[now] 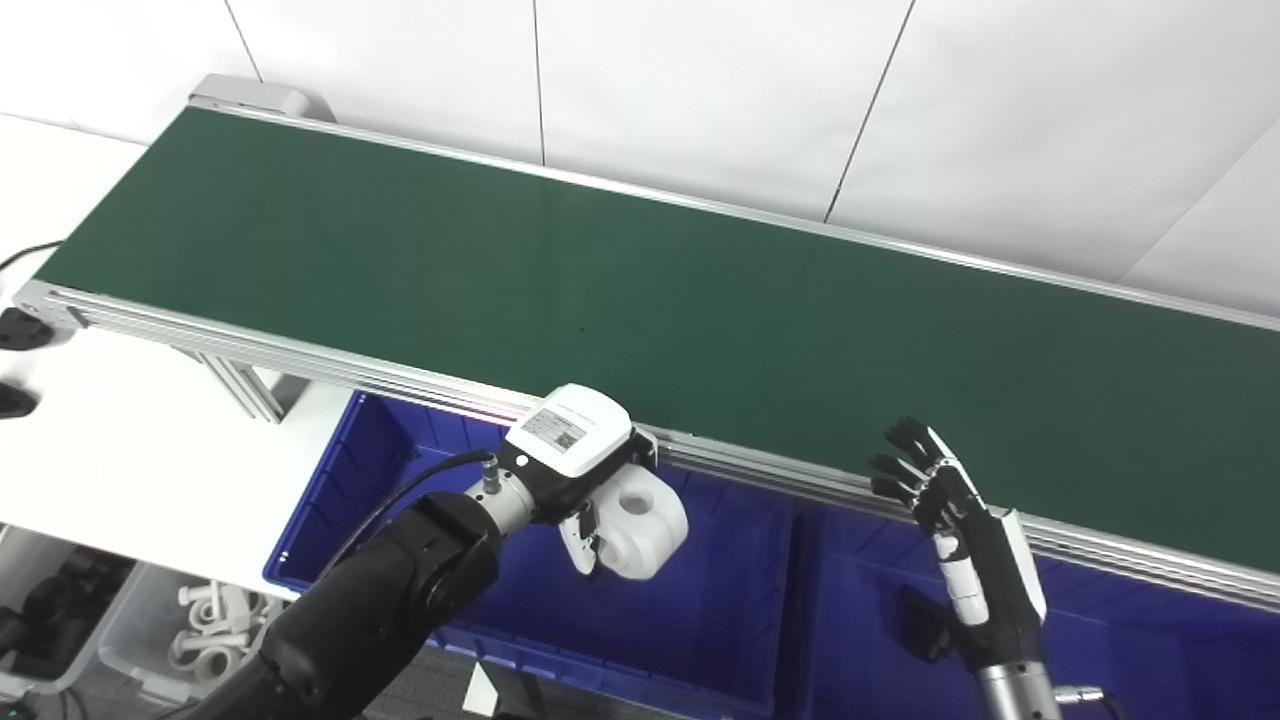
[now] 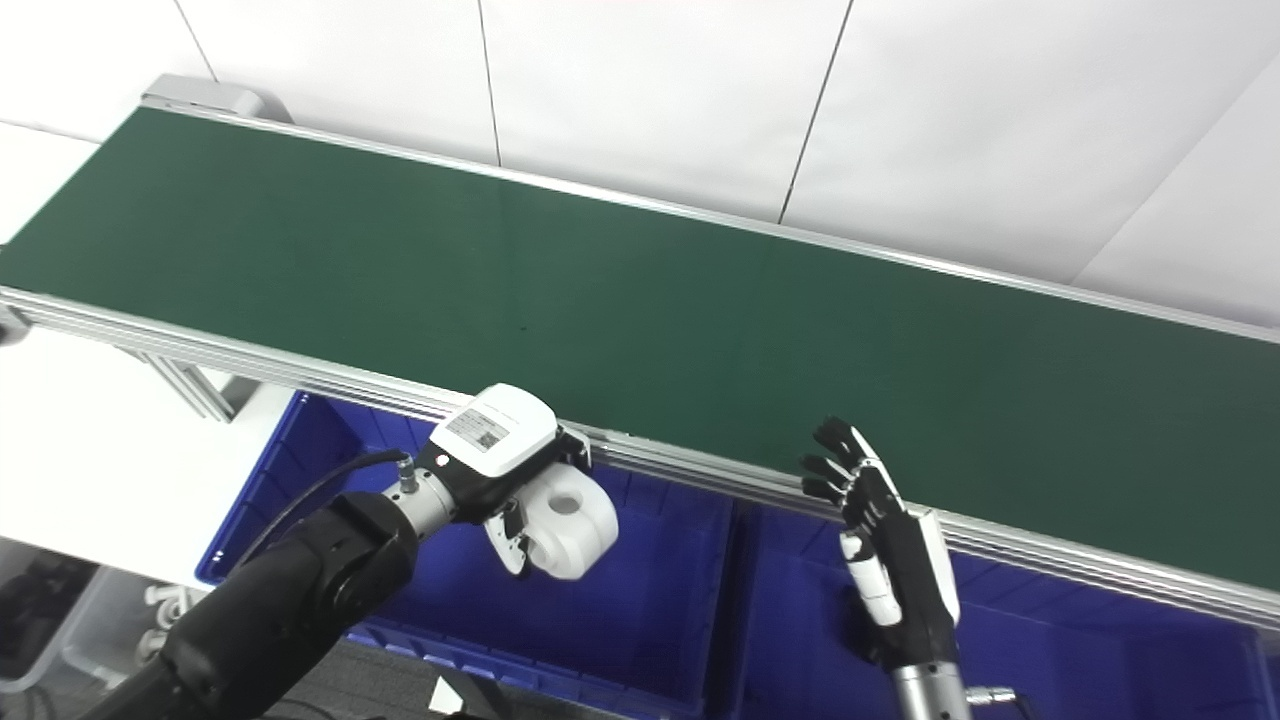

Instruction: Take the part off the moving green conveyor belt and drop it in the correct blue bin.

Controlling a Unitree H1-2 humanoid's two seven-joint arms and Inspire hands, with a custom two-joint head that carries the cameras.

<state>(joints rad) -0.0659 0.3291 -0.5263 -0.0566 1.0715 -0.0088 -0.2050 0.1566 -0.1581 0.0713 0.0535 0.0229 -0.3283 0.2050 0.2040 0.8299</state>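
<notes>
Now part [image 1: 640, 520] in left hand [image 1: 570, 450]

The conveyor belt [image 1: 640, 290] looks matt, dark green and smooth, framed by ribbed, brushed metal rails [image 1: 300, 352]. The part [image 1: 640, 520] is smooth white plastic, faintly shiny. The blue bin [image 1: 700, 610] shows glossy moulded plastic. The left hand [image 1: 570, 450] has a smooth white plastic shell.

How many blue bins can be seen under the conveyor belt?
2. One blue bin is below the left robot hand, which holds a white part. The other blue bin is behind the right robot hand. More may be hidden.
</notes>
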